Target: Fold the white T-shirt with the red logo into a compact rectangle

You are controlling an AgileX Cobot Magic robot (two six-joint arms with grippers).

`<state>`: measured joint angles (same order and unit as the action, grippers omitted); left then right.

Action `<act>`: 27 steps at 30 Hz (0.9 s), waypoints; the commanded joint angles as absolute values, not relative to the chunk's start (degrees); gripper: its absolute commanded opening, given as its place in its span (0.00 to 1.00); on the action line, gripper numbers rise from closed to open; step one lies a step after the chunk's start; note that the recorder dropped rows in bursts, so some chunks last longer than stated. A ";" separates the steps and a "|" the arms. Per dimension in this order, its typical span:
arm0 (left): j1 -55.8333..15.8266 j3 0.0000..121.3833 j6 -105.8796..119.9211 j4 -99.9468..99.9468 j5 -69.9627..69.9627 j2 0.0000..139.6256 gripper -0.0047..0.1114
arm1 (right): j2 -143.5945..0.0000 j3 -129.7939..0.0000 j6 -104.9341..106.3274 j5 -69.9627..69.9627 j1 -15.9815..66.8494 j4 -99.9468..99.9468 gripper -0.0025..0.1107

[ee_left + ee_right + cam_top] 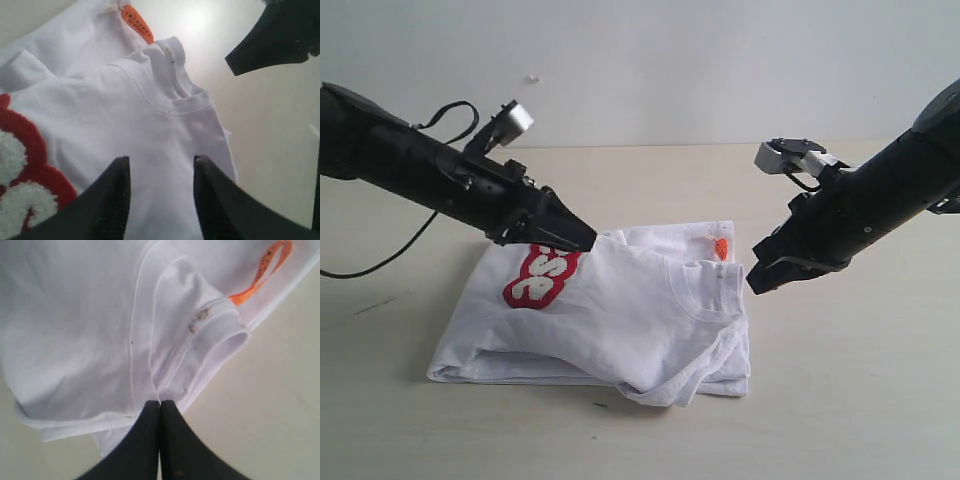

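The white T-shirt (620,310) lies partly folded on the table, its ribbed collar (710,290) and orange neck tag (720,245) toward the right. Part of the red logo (540,278) shows on its left half. My left gripper (588,240) is moving well above the chest beside the logo; in the left wrist view the left gripper (161,160) is open, with flat shirt cloth (150,125) showing in the gap. My right gripper (758,285) is at the shirt's right edge; in the right wrist view the right gripper (160,402) is shut, tips in the air clear of the cloth, no cloth visibly pinched.
The shirt rests on a pale beige table (850,400) against a white wall. A black cable (380,262) trails from the left arm across the table's left side. The right gripper's black fingers (270,45) also appear in the left wrist view.
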<state>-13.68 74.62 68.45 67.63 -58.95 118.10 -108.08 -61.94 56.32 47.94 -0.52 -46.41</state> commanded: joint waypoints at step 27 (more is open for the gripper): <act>-6.41 73.21 65.50 61.70 -57.63 107.32 0.67 | -99.39 -60.71 55.67 36.51 -0.65 -41.38 0.02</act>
